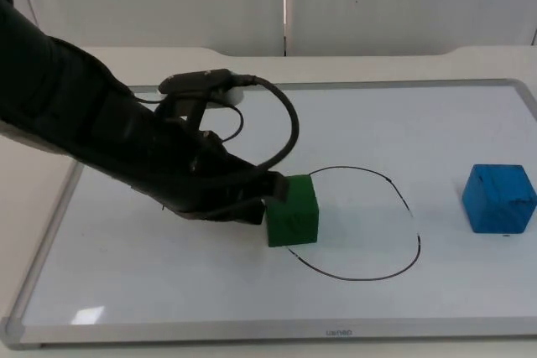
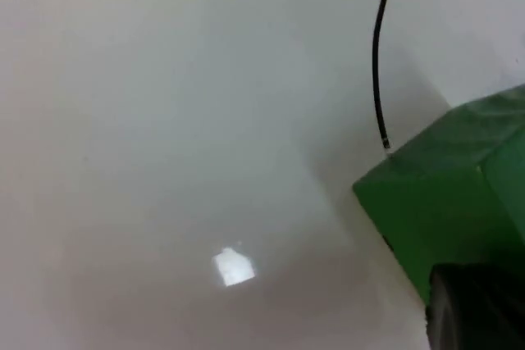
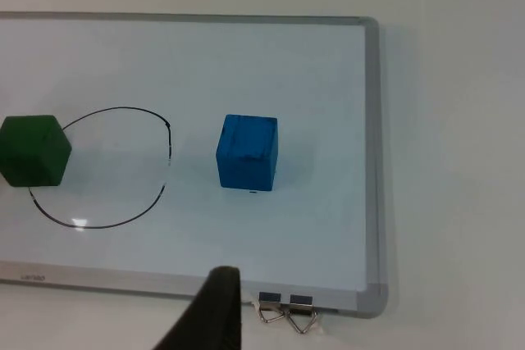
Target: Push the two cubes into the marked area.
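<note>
Cubes are the business at hand: the green cube (image 1: pixel 293 210) straddles the left edge of the hand-drawn black outline (image 1: pixel 394 270) on the whiteboard (image 1: pixel 151 291), part in, part out. The left gripper (image 1: pixel 270 193) presses against the cube's left face; whether its fingers are spread or closed cannot be told, and it grips nothing. The blue cube (image 1: pixel 499 197) sits untouched, well right of the outline, near the board's right frame. The right gripper (image 3: pixel 209 317) waits off the board's near edge, beside two binder clips (image 3: pixel 287 311). The first push looks roughly half done; finishing calls for a further rightward shove, then a leftward push on the blue cube.
</note>
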You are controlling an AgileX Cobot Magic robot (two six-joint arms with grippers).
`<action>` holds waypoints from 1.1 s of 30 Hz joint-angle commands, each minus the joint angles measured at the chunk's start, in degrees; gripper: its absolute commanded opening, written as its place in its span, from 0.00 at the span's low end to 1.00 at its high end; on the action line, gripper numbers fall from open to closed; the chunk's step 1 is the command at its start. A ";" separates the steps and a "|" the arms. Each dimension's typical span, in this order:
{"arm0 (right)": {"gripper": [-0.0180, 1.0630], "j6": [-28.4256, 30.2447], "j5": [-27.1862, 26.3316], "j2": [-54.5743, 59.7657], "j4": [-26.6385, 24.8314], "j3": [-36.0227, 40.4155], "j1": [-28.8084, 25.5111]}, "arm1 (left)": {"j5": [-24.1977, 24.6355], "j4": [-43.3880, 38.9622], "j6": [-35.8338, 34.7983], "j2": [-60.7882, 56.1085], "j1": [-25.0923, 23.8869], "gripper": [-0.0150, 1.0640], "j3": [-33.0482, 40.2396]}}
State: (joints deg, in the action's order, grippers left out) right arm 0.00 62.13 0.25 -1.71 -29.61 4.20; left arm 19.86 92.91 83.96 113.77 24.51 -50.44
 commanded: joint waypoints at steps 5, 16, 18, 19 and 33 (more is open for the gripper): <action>0.99 -0.33 -0.38 -0.25 -0.03 0.09 -0.52 | -1.31 1.64 -0.33 0.09 0.65 0.01 -0.19; 0.99 -0.33 -0.38 -0.25 -0.03 0.09 -0.52 | -2.65 7.03 4.76 0.09 1.51 0.01 -0.30; 0.99 -0.33 -0.38 -0.25 -0.03 0.09 -0.52 | -2.64 7.03 4.86 0.09 1.79 0.01 -0.27; 0.99 -0.33 -0.38 -0.25 -0.03 0.09 -0.52 | -2.53 7.03 4.85 0.09 2.12 0.01 -0.27; 0.99 -0.33 -0.38 -0.25 -0.03 0.09 -0.52 | -1.87 7.03 5.75 1.02 2.90 0.01 -1.93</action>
State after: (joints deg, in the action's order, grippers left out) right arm 0.00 62.13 0.25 -1.71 -29.61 4.20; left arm 16.94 99.15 89.44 113.89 27.08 -52.08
